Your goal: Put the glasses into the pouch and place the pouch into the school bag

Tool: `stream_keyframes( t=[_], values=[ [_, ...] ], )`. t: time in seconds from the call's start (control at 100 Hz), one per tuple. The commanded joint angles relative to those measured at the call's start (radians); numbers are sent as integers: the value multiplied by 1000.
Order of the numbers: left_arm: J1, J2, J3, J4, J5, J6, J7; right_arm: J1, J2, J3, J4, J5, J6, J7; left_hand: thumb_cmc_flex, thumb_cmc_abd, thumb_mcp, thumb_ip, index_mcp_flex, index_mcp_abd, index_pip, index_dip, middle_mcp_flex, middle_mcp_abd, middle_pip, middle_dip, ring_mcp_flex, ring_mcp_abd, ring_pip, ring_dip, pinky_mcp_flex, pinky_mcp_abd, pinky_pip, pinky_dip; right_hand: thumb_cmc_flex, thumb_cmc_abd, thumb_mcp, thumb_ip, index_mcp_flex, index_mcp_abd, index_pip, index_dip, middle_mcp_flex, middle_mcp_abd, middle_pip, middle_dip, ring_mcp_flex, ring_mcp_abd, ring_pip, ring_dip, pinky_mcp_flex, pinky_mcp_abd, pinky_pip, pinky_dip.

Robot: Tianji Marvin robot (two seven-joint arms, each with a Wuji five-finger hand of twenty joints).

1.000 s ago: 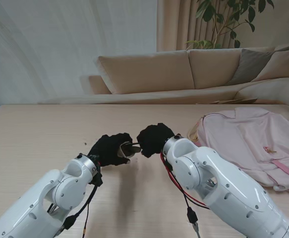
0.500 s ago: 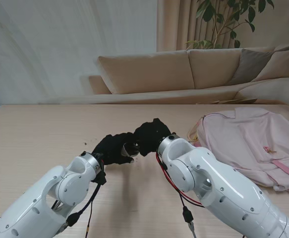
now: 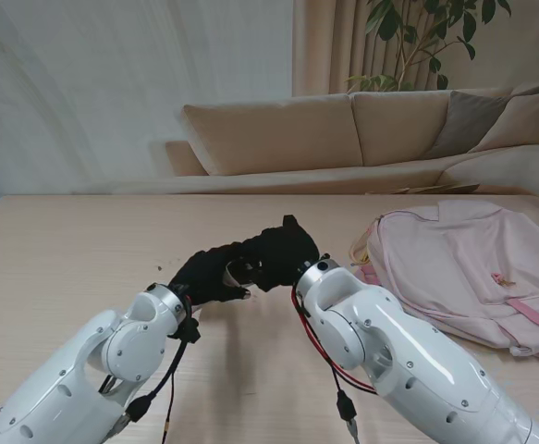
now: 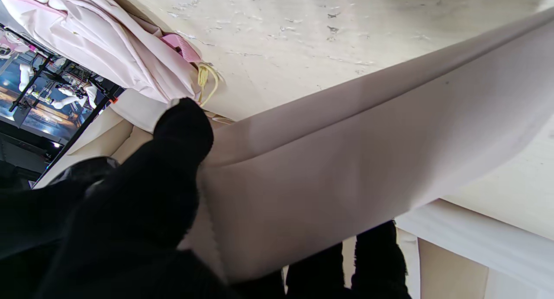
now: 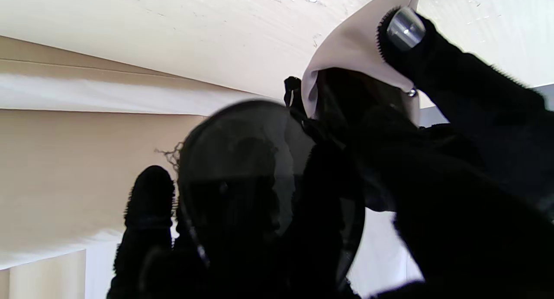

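centrally, the pale counter (image 3: 75, 250) carries the pink school bag (image 3: 472, 268) at three o'clock, well apart from the hands. the left hand (image 3: 209, 275) grips the beige pouch (image 4: 368, 143) at centre. touching it, the right hand (image 3: 283, 252) clasps the dark glasses (image 5: 259, 173) at the pouch's mouth.

Light wood surface (image 3: 84, 250) up front, beige sofa (image 3: 343, 139) right behind it, leafy plant (image 3: 417, 37) by the curtain (image 3: 329, 46), pale wall (image 3: 112, 83) left.
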Motion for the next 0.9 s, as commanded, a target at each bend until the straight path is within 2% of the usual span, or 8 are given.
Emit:
stream_keyframes(
  t=[0.0,0.06,0.08,0.33,0.43,0.47,0.68,0.89],
  values=[
    [7,-10,-2,-9,-6,-1,-8,-11,-5,3,-9,0,-8,9,62,121,3,7,55,-58,143,42,15,-2,-3,15,16,20,15,18,-13,27,26,17,-72,56,-53,24,-77,-14,-55,26,-123,-2,-29,-39,-96,-32,-39,-20,-68,-29,2,1],
    [7,-11,-4,-8,-15,2,-4,-17,-6,8,-6,2,-19,-10,63,124,-3,6,57,-59,144,43,17,-3,-3,15,16,18,14,18,-13,26,27,17,-123,88,-70,126,-133,6,-111,105,-224,-8,-33,-91,-171,-36,-80,-16,-110,-44,-7,11],
    [7,-12,-5,-7,-18,3,-3,-19,-7,9,-3,0,-23,-22,63,124,-6,6,57,-59,145,44,18,-2,-3,16,17,18,15,18,-12,25,28,17,-135,90,-76,137,-148,7,-119,120,-245,-9,-35,-98,-183,-36,-86,-15,-116,-46,-9,13],
    [4,-13,-9,11,-39,10,-6,-48,-23,27,10,5,-27,-141,76,132,-29,9,60,-60,146,45,21,-3,-5,16,17,22,14,18,-16,28,26,17,-208,129,-150,131,-298,54,-165,50,-416,-2,-46,-171,-300,-32,-87,5,-194,-80,1,52],
    [4,-13,-9,12,-38,10,-8,-76,-28,53,0,10,-28,-182,80,133,-34,11,60,-63,146,45,20,-4,-6,16,17,20,14,17,-14,27,27,17,-205,275,-389,165,-341,69,-166,6,-471,-2,-61,-222,-351,-40,-123,-4,-220,-99,-13,60],
    [6,-13,-11,12,-38,9,-7,-90,-32,69,-3,20,-29,-206,79,132,-36,12,60,-63,146,45,21,-4,-6,17,17,20,14,17,-15,27,27,17,-204,277,-440,179,-352,76,-169,-2,-485,-2,-69,-237,-370,-41,-146,-14,-230,-103,-22,57],
    [31,-15,-37,-7,-28,13,12,-182,-43,184,-23,120,-49,-255,75,133,-42,14,60,-63,142,45,18,-2,-7,17,17,22,15,18,-15,29,27,17,-186,275,-393,179,-325,120,-206,-58,-469,4,-161,-335,-385,-30,-317,-96,-252,-93,-90,10],
    [59,-15,-63,-33,-14,11,21,-225,-51,270,55,224,-89,-278,71,131,-39,17,61,-62,139,47,19,-2,-10,15,16,22,13,17,-18,30,26,17,-133,220,-444,181,-351,152,-257,-110,-481,13,-276,-386,-411,-27,-451,-160,-276,-83,-166,-60]
  ],
)
